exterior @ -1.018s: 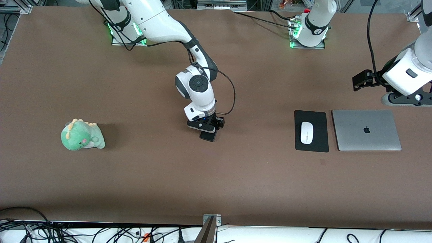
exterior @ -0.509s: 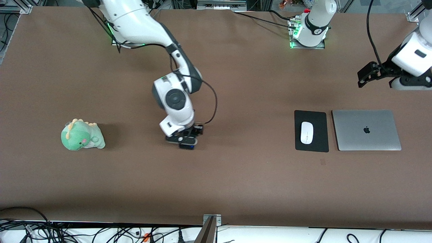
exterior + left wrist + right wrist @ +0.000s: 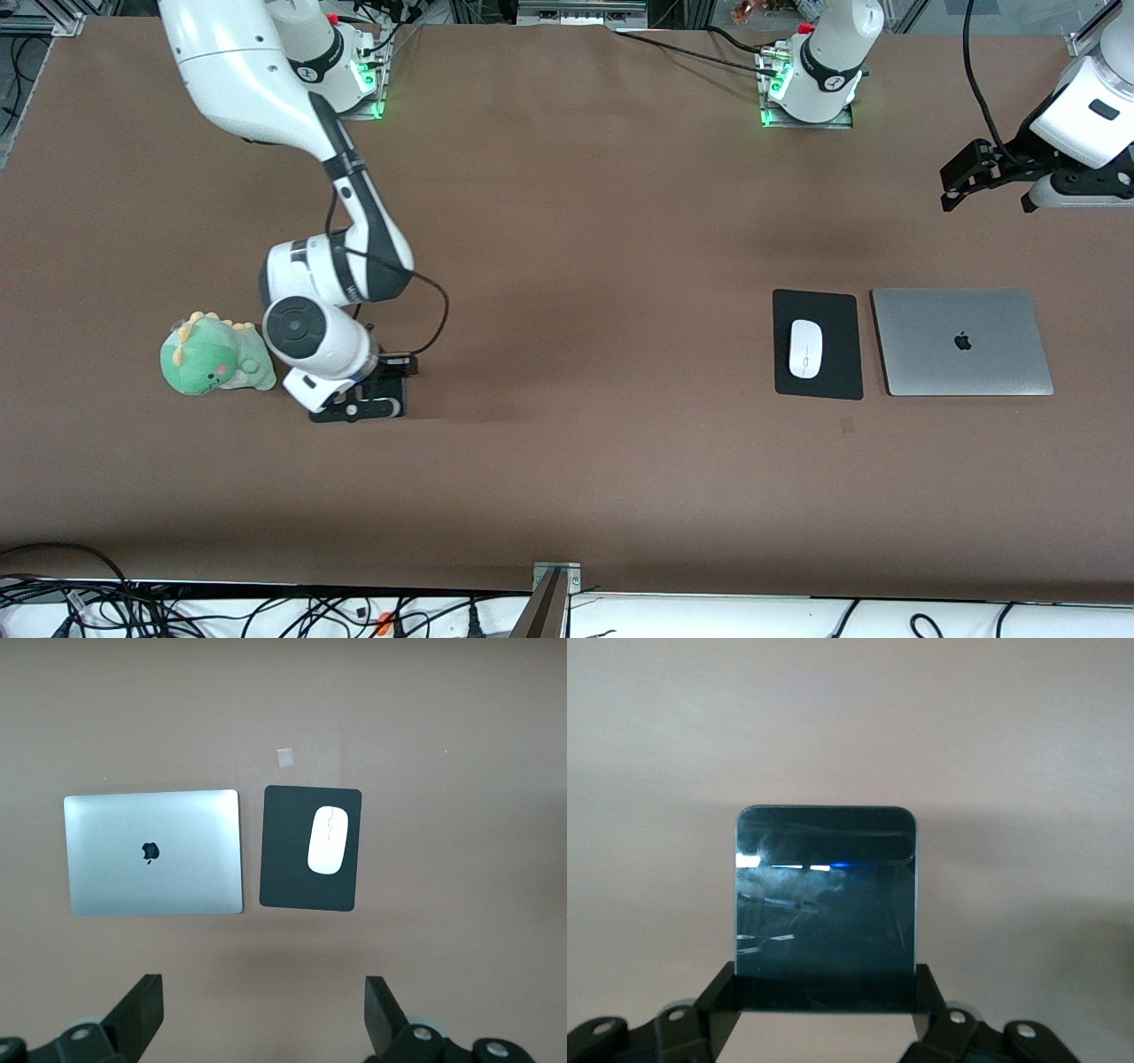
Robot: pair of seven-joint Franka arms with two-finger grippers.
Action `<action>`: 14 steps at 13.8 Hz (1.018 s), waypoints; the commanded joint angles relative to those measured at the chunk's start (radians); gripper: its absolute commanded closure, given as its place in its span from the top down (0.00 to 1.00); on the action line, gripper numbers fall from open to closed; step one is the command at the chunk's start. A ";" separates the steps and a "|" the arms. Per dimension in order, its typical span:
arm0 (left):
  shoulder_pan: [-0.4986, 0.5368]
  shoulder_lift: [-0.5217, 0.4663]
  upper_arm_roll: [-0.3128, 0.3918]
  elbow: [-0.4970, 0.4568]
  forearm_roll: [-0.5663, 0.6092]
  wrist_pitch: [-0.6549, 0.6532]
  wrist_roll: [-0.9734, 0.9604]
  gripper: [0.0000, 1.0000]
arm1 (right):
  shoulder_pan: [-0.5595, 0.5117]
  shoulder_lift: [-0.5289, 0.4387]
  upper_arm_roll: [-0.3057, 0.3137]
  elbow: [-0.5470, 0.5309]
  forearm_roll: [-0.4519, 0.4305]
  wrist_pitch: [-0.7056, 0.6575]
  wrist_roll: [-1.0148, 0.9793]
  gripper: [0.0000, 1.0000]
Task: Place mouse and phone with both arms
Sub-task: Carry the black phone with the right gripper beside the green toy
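My right gripper (image 3: 370,400) is shut on the phone (image 3: 824,902), a glossy black rounded rectangle clamped by its sides between the fingers (image 3: 716,1001). It is low over the table beside the green plush. In the front view the phone is mostly hidden under the gripper. The white mouse (image 3: 805,348) lies on the black mat (image 3: 819,301) next to the grey laptop (image 3: 963,341). The mouse also shows in the left wrist view (image 3: 329,839), as does the mat (image 3: 288,859). My left gripper (image 3: 967,175) is open and empty, high above the table at the left arm's end.
A green dinosaur plush (image 3: 213,354) sits at the right arm's end of the table, close to the right gripper. The laptop (image 3: 152,852) lies closed beside the mat. A small pale mark (image 3: 284,756) is on the table near the mat.
My right arm has swung with the phone from the table's middle toward the right arm's end, up to the plush. My left gripper has drawn back a little.
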 commanded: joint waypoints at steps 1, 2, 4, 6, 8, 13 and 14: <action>-0.021 0.045 0.031 0.056 0.017 -0.035 -0.009 1.00 | -0.048 -0.051 0.018 -0.089 0.018 0.022 -0.053 0.53; -0.023 0.045 0.036 0.054 0.017 -0.037 -0.012 1.00 | -0.054 -0.051 0.018 -0.097 0.018 0.022 -0.054 0.53; -0.040 0.061 0.057 0.066 0.017 -0.037 -0.007 1.00 | -0.074 -0.050 0.018 -0.106 0.018 0.027 -0.065 0.53; -0.038 0.074 0.057 0.091 0.018 -0.042 -0.006 1.00 | -0.101 -0.050 0.018 -0.131 0.018 0.048 -0.068 0.53; -0.046 0.113 0.056 0.143 0.038 -0.055 -0.002 1.00 | -0.115 -0.050 0.019 -0.166 0.026 0.083 -0.076 0.53; -0.052 0.152 0.056 0.211 0.067 -0.106 0.007 1.00 | -0.137 -0.063 0.019 -0.207 0.096 0.120 -0.094 0.98; -0.051 0.152 0.056 0.211 0.067 -0.106 0.007 1.00 | -0.137 -0.085 0.019 -0.206 0.102 0.114 -0.081 0.99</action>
